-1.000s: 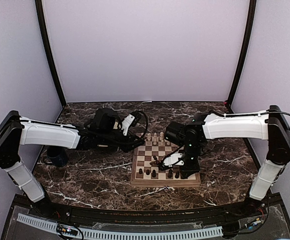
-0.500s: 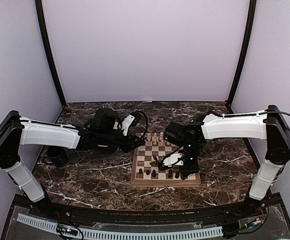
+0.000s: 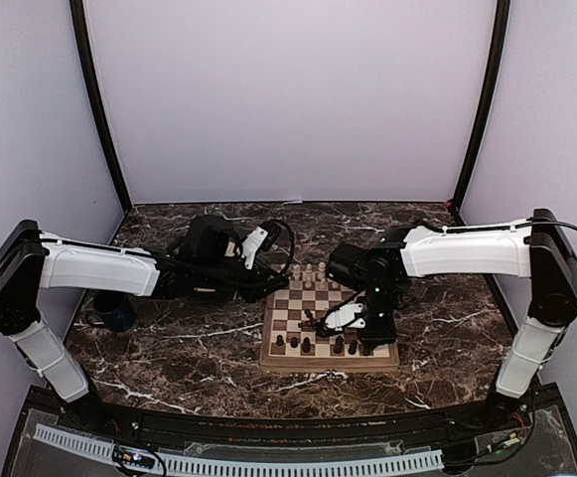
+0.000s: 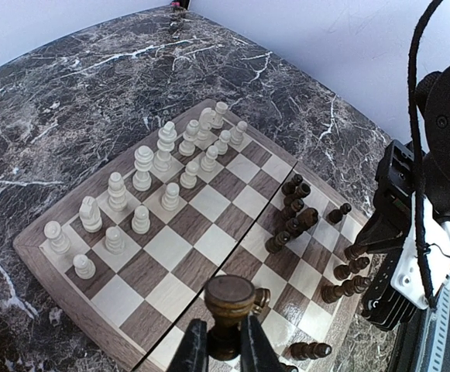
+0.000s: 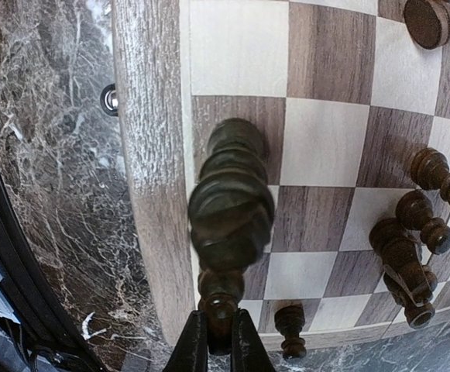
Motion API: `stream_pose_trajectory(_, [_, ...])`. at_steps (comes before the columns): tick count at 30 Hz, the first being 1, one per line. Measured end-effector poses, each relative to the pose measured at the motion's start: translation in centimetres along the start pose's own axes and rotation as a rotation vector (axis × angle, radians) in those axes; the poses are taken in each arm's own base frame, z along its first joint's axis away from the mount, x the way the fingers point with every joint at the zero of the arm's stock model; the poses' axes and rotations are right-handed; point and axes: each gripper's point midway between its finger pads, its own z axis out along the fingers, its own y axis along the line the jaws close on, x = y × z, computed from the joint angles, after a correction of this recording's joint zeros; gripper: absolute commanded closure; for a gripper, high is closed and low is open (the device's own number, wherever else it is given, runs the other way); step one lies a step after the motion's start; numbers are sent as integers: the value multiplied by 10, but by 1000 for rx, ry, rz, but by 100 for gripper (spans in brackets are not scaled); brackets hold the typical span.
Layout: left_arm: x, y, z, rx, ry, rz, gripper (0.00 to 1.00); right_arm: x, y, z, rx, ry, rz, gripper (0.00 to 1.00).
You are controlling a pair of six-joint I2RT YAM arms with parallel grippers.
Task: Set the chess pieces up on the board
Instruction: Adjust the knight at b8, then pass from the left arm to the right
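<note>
The board (image 3: 290, 320) lies between the arms. Pale chess pieces (image 4: 143, 174) stand in two rows on its far side. Dark chess pieces (image 4: 294, 217) stand loosely near the other side, with one lying down farther in on the board. My left gripper (image 4: 223, 345) is shut on a dark piece (image 4: 228, 298) and holds it above the board's left edge (image 3: 276, 288). My right gripper (image 5: 218, 329) is shut on the top of a tall dark piece (image 5: 231, 205). That piece hangs blurred over the board's border (image 5: 151, 155) near the right front corner (image 3: 375, 336).
A dark blue mug (image 3: 116, 311) sits on the marble table under my left arm. A small metal ring (image 5: 110, 99) lies on the table just off the board. More dark pieces (image 5: 410, 256) stand close beside my right gripper. Black frame posts stand at the back corners.
My right gripper has shifted slightly over the board's right front corner with its piece. My left arm has hardly moved.
</note>
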Motion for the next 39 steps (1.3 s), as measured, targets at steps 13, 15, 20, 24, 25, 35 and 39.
stream_pose_trajectory(13, [2,-1,0,7,0,-3,99,0,-2,-1,11,1,9,70])
stream_pose_trajectory(15, [3,-3,0,21,4,-3,99,-4,-2,-6,5,-16,11,69])
stream_pose_trajectory(20, [7,-10,3,67,35,-9,99,-21,-13,-41,15,-142,32,67])
stream_pose_trajectory(24, [4,-21,8,136,75,-18,99,-38,-33,-94,82,-338,30,61])
stream_pose_trajectory(25, [1,-24,9,154,81,-20,99,-40,-37,-105,105,-377,23,59])
stream_pose_trajectory(35, [-21,-72,18,459,190,-89,99,-68,-45,-161,273,-595,-175,55])
stream_pose_trajectory(39, [-19,-82,18,535,245,-145,98,-77,-47,-148,302,-549,-243,53])
